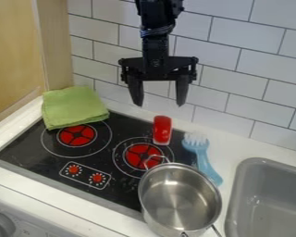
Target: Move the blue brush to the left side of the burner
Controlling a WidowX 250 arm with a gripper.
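Note:
The black gripper (159, 99) hangs in the upper middle of the view, in front of the tiled wall, its two fingers spread wide with nothing between them. Below it and to the right lies the blue brush (201, 157), bristles toward the wall and handle pointing toward the front right. It rests along the right edge of the black stove, just beside the pot. Two red burners show on the stove: the left burner (76, 135) and the right burner (142, 155), which is the one nearer the brush.
A steel pot (179, 198) stands at the stove's front right corner, close to the brush handle. A red object (162, 130) sits behind the right burner. A folded green cloth (72, 107) covers the back left corner. The grey sink (265, 199) is at the right.

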